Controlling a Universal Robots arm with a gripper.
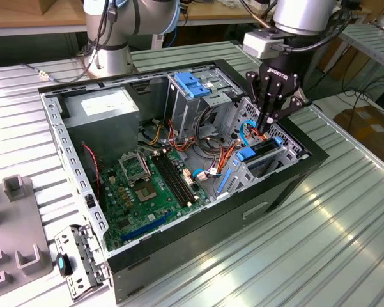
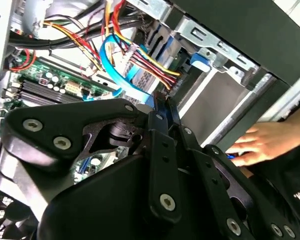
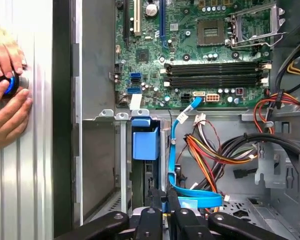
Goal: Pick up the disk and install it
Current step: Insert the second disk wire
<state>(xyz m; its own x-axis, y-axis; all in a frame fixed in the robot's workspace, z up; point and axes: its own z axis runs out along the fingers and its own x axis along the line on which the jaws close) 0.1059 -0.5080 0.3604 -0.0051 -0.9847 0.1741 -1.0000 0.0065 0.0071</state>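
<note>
Gripper [image 1: 266,125], fingers pinched nearly together on thin cabling by the disk bay at the case's [image 1: 179,252] front corner; bendy, light.

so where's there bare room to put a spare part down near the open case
The ribbed metal table is bare on the exterior view's right of the open black computer case. At that view's left, a grey plastic fixture and a loose metal bracket crowd it. Inside, wire bundles and the black gripper over the blue-railed disk leave little room.
</note>
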